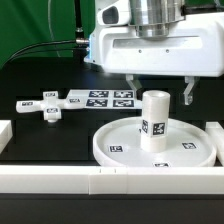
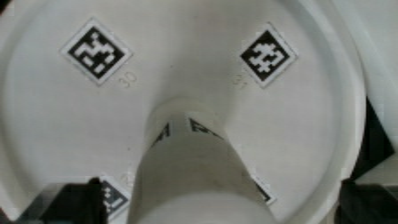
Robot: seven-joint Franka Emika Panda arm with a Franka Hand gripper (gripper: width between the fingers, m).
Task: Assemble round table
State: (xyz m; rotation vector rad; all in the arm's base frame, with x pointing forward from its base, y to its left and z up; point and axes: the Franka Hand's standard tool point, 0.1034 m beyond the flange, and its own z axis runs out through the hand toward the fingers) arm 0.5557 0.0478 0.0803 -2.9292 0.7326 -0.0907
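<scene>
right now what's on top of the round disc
The cylinder leg stands upright at the middle of the round disc. The spot beneath it is covered.

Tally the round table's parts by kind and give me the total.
round disc: 1
cylinder leg: 1
cross-shaped foot: 1
Total: 3

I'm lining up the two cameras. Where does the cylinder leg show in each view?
Exterior view: the cylinder leg stands upright on the round disc, toward the exterior view's right.
Wrist view: the cylinder leg fills the middle, seen from above.
Shared landmark: the round disc beneath it, with its square tags.
</scene>
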